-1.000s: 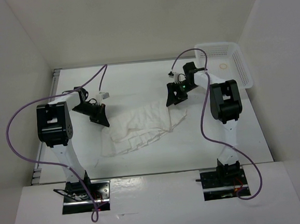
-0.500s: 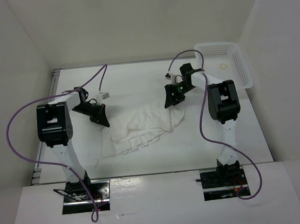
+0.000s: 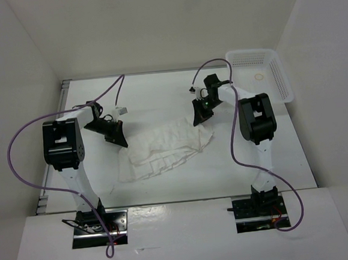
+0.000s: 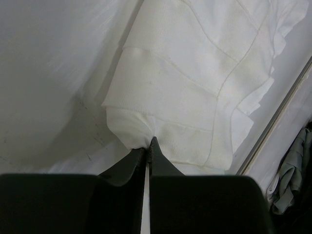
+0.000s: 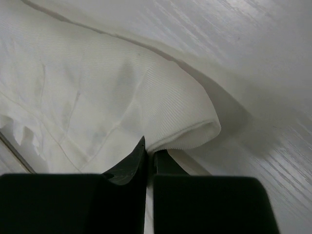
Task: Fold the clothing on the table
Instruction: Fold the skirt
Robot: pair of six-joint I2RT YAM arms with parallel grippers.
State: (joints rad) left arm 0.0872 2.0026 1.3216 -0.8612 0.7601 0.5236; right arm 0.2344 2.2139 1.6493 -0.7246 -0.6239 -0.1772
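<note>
From the top view, the clothing (image 3: 163, 149) is lying rumpled across the middle of the bench (image 3: 159, 95), well apart from the basket (image 3: 259, 69) in the far right corner. The left fingers (image 3: 122, 142) are sitting on its far left corner and the right fingers (image 3: 199, 121) on its far right corner, so the fabric is spanning between the two arms. If the arms are lifting or pulling unevenly, the thin fabric is likely to be slipping free on one side and the fold going crooked.

In the left wrist view, the left fingers (image 4: 148, 142) are pressing fully together on a small rolled bit of the hem. The pleated panels are spreading away ahead of the tips. The bite is looking shallow, which is the main worry.

In the right wrist view, the right fingers (image 5: 149, 148) are likewise pinching shut, nipping the underside of a curled edge. The rest of the clothing is lying to the left of the tips.
</note>
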